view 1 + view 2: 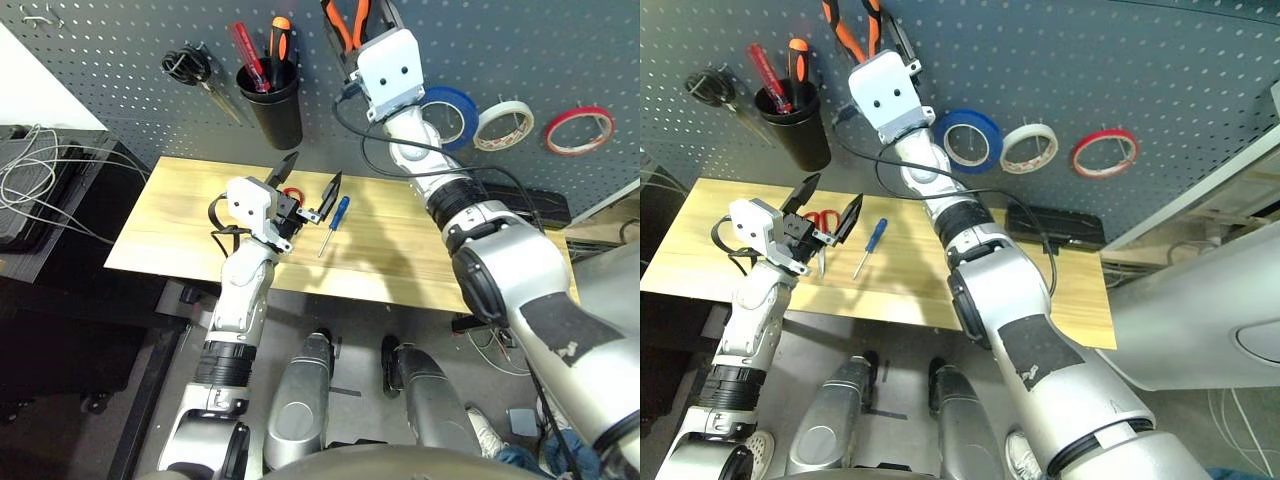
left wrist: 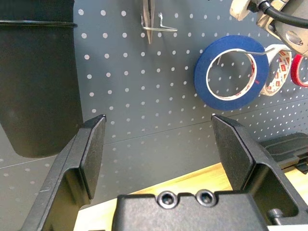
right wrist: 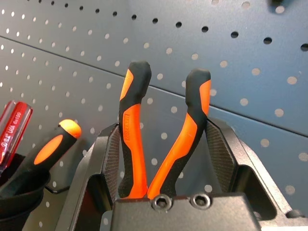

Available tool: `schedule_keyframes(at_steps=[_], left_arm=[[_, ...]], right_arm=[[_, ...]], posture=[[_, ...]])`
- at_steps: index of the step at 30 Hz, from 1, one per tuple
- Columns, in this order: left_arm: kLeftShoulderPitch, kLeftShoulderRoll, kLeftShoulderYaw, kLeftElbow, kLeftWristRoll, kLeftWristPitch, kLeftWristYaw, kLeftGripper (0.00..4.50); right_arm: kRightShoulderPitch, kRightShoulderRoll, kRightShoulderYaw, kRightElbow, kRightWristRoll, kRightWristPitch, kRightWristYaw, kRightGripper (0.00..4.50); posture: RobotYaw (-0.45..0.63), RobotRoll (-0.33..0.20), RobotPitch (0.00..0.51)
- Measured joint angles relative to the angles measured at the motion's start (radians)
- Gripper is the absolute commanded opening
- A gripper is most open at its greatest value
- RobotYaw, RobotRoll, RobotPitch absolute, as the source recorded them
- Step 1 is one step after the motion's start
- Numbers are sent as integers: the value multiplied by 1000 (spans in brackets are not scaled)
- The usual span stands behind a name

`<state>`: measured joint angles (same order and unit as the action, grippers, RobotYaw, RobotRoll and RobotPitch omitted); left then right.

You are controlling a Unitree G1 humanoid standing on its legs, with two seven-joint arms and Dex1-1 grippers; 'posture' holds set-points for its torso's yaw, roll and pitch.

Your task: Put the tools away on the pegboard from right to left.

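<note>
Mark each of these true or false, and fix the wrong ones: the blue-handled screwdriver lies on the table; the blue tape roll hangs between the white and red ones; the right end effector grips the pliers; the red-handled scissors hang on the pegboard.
The blue-handled screwdriver lies on the table. True.
The blue tape roll hangs between the white and red ones. False: the white tape roll hangs between the blue one and the red tape roll.
The right end effector grips the orange-and-black-handled pliers. True.
The red-handled scissors hang on the pegboard. False: they lie on the table.
</note>
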<state>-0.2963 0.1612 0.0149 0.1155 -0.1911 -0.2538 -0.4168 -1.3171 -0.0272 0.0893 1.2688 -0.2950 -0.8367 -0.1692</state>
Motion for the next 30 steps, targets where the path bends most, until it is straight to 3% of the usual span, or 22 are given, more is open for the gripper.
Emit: schedule_keyframes(at_steps=[26,30], left_arm=[[-21,-2,-4,15,1,0,-20,4500],[-27,-1,-4,17,1,0,-21,4500]], right_arm=[[80,-35,-5,-2,3,37,-5,3064],[84,-27,-32,-14,45,44,24,4381]], posture=[[203,0,247],[196,0,244]])
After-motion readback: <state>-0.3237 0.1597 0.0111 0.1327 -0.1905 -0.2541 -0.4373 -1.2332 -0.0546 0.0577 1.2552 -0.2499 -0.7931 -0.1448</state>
